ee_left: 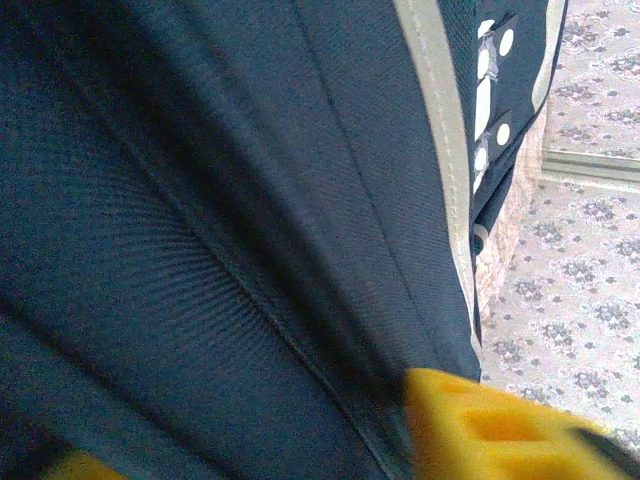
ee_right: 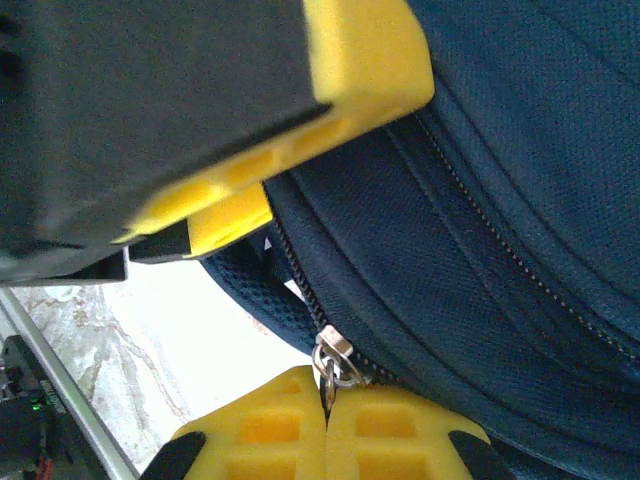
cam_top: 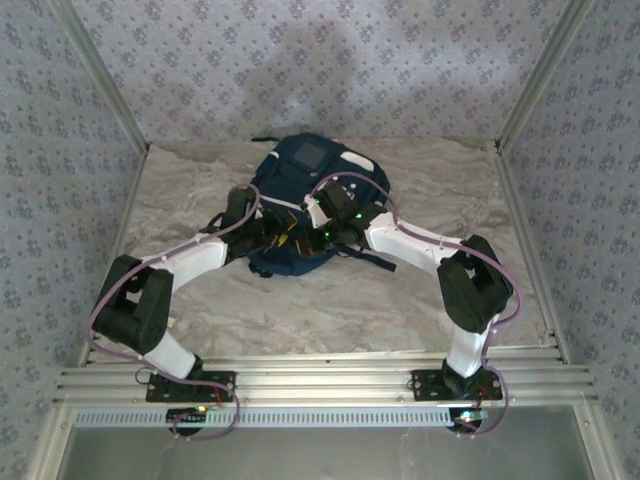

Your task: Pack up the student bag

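Student bag [cam_top: 310, 195] — zipper pull [ee_right: 333, 360] pinched in the closed right hand [ee_right: 327, 425], left hand [cam_top: 283, 238] against fabric — gap unclear.

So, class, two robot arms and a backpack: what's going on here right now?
Both arms are reaching over the navy student bag, which lies on the table. The right end effector is shut on the zipper pull at the bag's edge. The left end effector sits close against the bag's fabric beside it; whether it grips the fabric can't be told.

Marbled grey tabletop [cam_top: 300, 310], floral-patterned walls [cam_top: 300, 60], aluminium rails [cam_top: 320, 375] along near edge
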